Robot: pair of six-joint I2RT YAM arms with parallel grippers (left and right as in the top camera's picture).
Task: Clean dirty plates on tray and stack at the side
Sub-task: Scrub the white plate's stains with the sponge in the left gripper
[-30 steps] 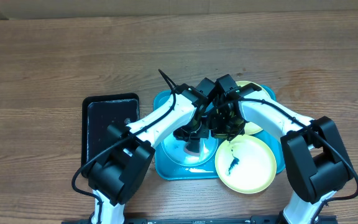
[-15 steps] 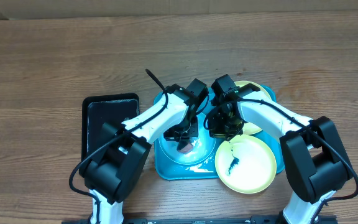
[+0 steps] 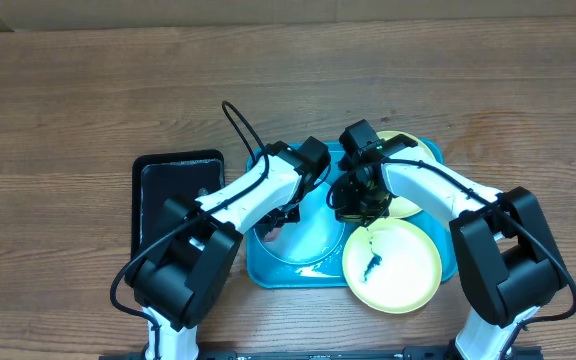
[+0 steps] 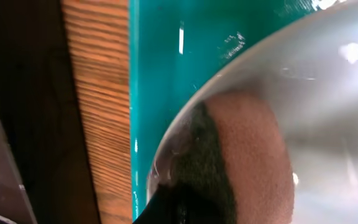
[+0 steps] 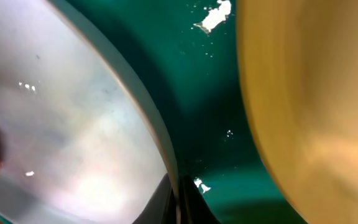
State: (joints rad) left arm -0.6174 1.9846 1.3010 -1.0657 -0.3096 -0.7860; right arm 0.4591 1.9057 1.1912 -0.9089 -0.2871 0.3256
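Right jaws clamp the rim of the light blue plate (image 5: 73, 124), which lies in the tray (image 3: 268, 265). Left jaws grip a brown sponge (image 4: 247, 149) against that plate. Just beside them, a smeared yellow-green plate (image 3: 408, 270) overhangs the tray's near right corner. A second yellow-green plate (image 3: 400, 142) is half hidden under the right arm. A black tray (image 3: 168, 190) lies to the left on the table (image 3: 88, 90).

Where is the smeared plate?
Overhead, the smeared yellow-green plate lies at the near right corner of the blue tray, beside the light blue plate.
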